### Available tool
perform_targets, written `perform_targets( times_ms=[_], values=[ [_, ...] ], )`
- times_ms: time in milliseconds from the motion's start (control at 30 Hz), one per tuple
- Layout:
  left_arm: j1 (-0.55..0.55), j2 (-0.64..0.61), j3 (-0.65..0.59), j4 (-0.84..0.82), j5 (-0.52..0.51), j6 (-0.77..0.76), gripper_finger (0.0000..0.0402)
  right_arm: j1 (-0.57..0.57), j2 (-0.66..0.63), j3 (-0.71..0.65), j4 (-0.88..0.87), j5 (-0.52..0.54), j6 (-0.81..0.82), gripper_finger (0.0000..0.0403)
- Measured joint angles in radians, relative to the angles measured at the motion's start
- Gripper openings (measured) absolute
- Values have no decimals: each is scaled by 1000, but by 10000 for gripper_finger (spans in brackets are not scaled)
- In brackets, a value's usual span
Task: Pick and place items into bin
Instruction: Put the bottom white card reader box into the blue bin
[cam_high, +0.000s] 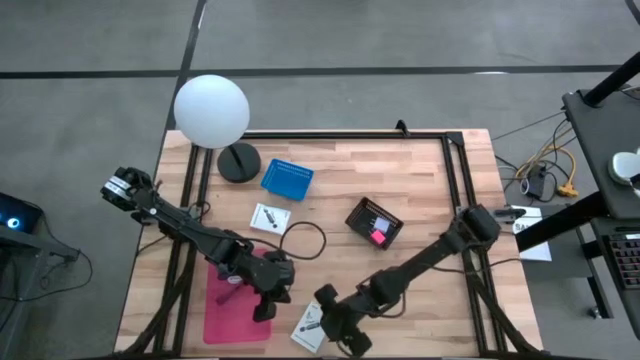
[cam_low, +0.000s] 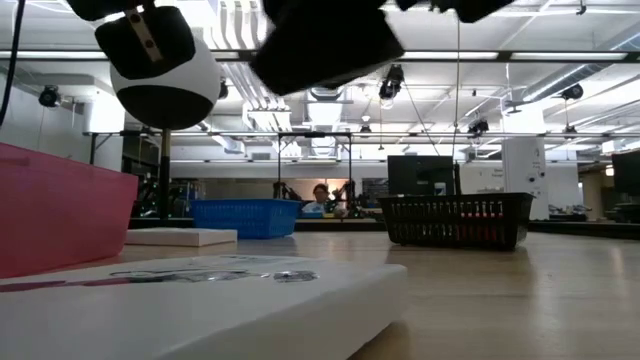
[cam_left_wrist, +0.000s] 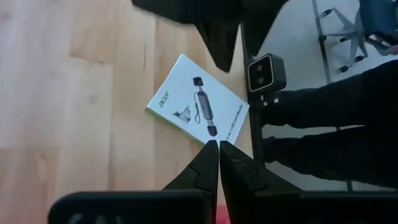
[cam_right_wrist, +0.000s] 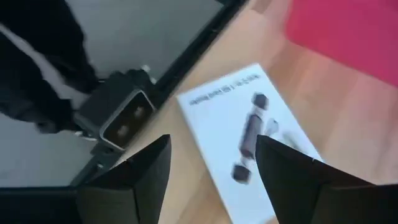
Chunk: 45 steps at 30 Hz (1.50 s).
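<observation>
Right hand (cam_high: 335, 325) hangs directly above the white card (cam_high: 310, 325), fingers spread apart with nothing between them; the right wrist view shows the card (cam_right_wrist: 249, 146), printed with a dark stick-shaped device, lying flat on the tabletop (cam_high: 420, 190) below the gap. Left hand (cam_high: 265, 300) sits just beside the same card, over the pink bin (cam_high: 235, 300), fingers pressed together and gripping nothing visible.

Landmark for locations: the pink bin. The card lies touching or just off the bin's side toward the right arm, near the tabletop's front edge. A second white card (cam_high: 270, 218) lies farther back from the bin. A black basket (cam_high: 375, 222) holding something magenta and a blue basket (cam_high: 287, 180) stand well apart from the bin, toward the rear.

Assessment: the step in hand appears to be the approach to pick up the near card. The next move calls for a descent and a closing across the card's edges; being thin and flat, it may slip or resist lifting.
</observation>
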Motion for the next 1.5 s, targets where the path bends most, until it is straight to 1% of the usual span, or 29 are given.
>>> perform_targets(
  times_ms=[133, 167, 233, 400, 500, 600, 900, 1000, 1067, 1200, 1267, 1367, 1500],
  values=[
    [1, 0, -14, 3, 0, -34, 0, -48, 39, 38, -76, -155, -58, 219],
    [1, 1, -17, -4, 0, -49, 0, -59, 50, 44, -85, -181, -73, 219],
    [1, 1, -18, -6, 0, -56, 0, -79, 57, 48, -127, -200, -108, 219],
    [1, -7, -24, -17, 0, -126, 0, -110, 49, 55, -127, -208, -225, 219],
    [1, -24, -17, -46, 0, -129, 0, -121, 47, 64, -124, -209, -285, 219],
    [3, -56, -17, -73, -1, -141, 0, -137, 44, 66, -77, -205, -319, 219],
    [10, -201, -22, -95, -2, -156, 0, -209, 52, 66, 19, -212, -335, 219],
    [12, -241, -22, -95, -23, -156, 0, -214, 70, 73, 38, -268, -343, 219],
    [13, -267, -23, -95, -38, -156, 0, -212, 81, 80, 36, -288, -347, 219],
    [16, -294, -24, -100, -68, -155, 0, -213, 88, 80, 46, -292, -346, 219],
    [17, -299, -24, -103, -75, -155, 0, -214, 98, 80, 83, -291, -340, 219],
    [19, -301, -24, -105, -77, -155, 0, -217, 129, 81, 134, -292, -290, 219],
    [19, -298, -26, -114, -74, -155, 0, -217, 171, 101, 137, -291, -273, 219]
  ],
)
